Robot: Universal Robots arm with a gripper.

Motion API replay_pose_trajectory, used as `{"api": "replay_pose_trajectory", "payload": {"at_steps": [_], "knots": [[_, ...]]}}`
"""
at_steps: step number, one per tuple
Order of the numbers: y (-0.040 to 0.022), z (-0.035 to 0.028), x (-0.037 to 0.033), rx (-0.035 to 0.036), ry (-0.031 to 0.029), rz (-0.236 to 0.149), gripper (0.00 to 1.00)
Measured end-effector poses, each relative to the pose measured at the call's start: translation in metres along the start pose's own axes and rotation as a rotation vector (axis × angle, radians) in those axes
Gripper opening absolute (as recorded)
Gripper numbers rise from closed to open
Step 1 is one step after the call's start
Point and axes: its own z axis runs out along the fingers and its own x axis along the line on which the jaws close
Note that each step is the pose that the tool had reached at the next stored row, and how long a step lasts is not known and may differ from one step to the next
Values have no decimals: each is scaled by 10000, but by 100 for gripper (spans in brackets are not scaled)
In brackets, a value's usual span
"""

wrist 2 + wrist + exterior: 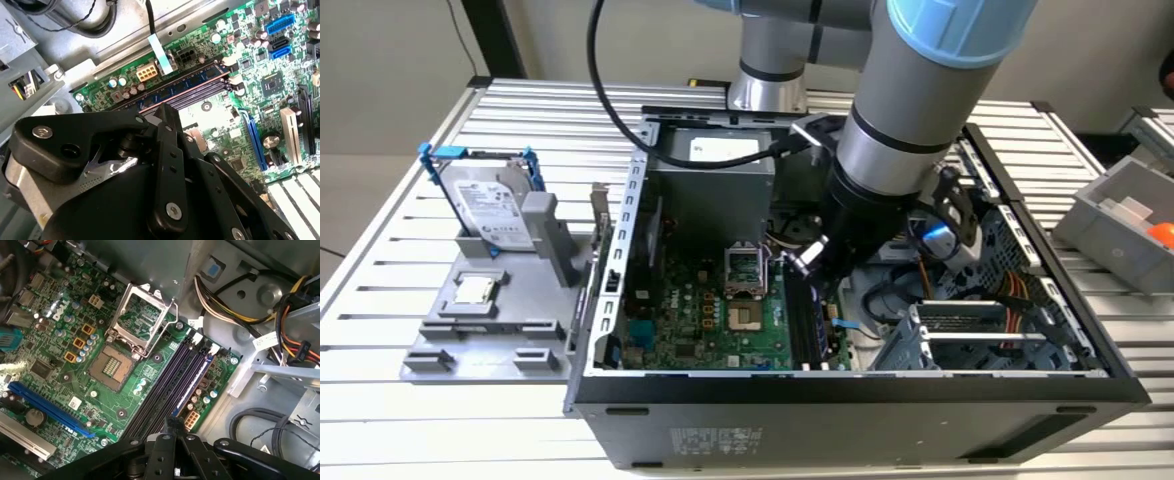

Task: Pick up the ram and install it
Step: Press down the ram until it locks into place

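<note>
Exterior view: the arm is seen reaching down into the open PC case, with the gripper low over the motherboard, just above the DIMM slots beside the open CPU socket. Outside the case, toward the exterior view's left, a gray fixture is seen on the slatted table; a silver hard drive w/ blue bracket is stood upright in it, and a small square CPU chip is laid flat in front of it.

Second wrist view: the ram, a greenish-blue stick w/ dark chips, is seen lying along the outermost slot of the bank, next to the white power connector. It is not held. Whether it is fully seated cannot be told. The gripper's black linkage is seen close above the slot bank, the finger ends drawn together w/ nothing between them.

First wrist view: the slot bank is shown running from the gripper toward the CPU socket frame, whose lid is raised. The blue-edged stick is seen in the slot nearest the board's edge; the dark slots beside it are bare.
</note>
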Motion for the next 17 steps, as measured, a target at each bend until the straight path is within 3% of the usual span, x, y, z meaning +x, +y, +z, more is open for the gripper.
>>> {"api": "replay_pose_trajectory", "payload": {"at_steps": [17], "knots": [[0, -1, 0, 40, 93, -2594, 0]]}}
